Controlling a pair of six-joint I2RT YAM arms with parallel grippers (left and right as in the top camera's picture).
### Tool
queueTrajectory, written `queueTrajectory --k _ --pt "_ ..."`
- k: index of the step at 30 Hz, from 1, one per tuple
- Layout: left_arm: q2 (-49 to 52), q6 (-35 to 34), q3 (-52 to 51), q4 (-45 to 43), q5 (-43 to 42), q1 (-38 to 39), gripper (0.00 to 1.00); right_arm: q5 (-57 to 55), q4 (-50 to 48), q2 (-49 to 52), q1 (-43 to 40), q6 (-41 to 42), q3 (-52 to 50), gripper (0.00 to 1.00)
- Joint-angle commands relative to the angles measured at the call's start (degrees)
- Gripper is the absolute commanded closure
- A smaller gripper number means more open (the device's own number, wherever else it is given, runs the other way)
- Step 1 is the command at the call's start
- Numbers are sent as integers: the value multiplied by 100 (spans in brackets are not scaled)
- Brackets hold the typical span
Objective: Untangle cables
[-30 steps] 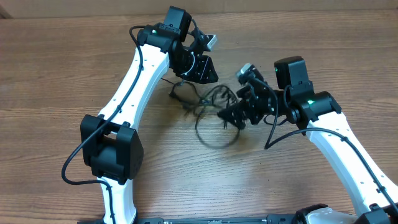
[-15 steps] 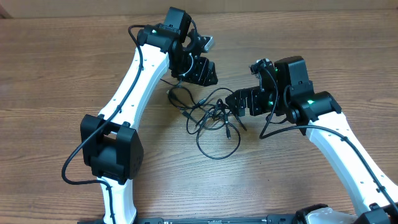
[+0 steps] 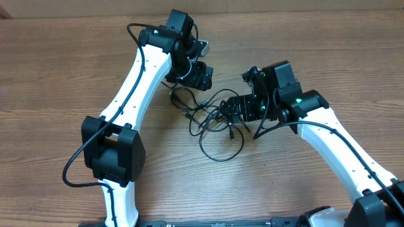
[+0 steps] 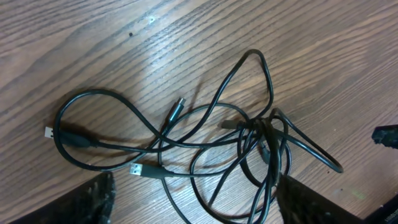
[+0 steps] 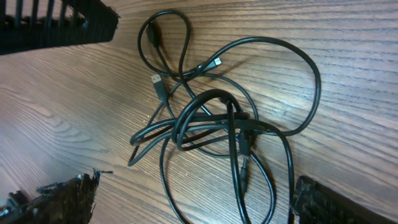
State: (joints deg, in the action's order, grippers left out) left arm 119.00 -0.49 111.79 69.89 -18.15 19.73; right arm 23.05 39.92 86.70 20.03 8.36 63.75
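Observation:
The cables (image 3: 218, 118) are thin black cords lying in a loose tangle on the wooden table. In the left wrist view the cables (image 4: 249, 134) knot at the right, and a silvery plug (image 4: 138, 169) lies at the lower left. My left gripper (image 4: 199, 211) is open above them and holds nothing. It hovers at the tangle's far-left edge (image 3: 199, 77). My right gripper (image 5: 199, 208) is open too, with the cables (image 5: 230, 124) lying on the table below its spread fingers. It stands at the tangle's right side (image 3: 235, 111).
Bare wooden table (image 3: 303, 38) surrounds the tangle. The left arm's white link (image 3: 136, 82) runs down the left side and the right arm's link (image 3: 344, 154) down the right. A dark finger of the left gripper (image 5: 56, 25) shows at the top left of the right wrist view.
My left gripper has opened and let go of the cables, which have spread flat on the table. The right gripper has turned, still open.

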Motion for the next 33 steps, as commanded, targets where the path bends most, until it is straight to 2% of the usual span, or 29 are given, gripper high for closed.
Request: queueTrajectory --k 1,6,10,13,16,19,23,26,28,30,33 --pt "-92 28 42 20 76 -26 14 57 -44 11 28 63 15 0" --pt "-92 26 35 22 74 -22 11 55 -120 11 28 61 15 0" --pt "-92 -101 35 33 63 -20 16 57 -107 11 28 61 15 0" --pt "-92 -389 35 76 57 -15 17 57 -98 11 26 61 15 0" --pt "-92 -365 33 280 59 -9 16 55 -35 11 28 57 15 0" --pt "-92 -44 -4 446 61 33 16 55 24 11 26 35 15 0" --pt "-92 378 -149 457 59 101 6 55 111 11 26 35 15 0" --pt "-92 713 -409 365 4 131 6 55 131 11 26 37 15 0" --pt "-92 1215 -621 365 -223 166 7 55 116 11 26 35 15 0" --pt "-92 1790 -872 387 -264 208 0 55 57 11 26 37 15 0" --pt "-92 2291 -1198 400 -264 216 0 57 -50 11 26 42 15 0"
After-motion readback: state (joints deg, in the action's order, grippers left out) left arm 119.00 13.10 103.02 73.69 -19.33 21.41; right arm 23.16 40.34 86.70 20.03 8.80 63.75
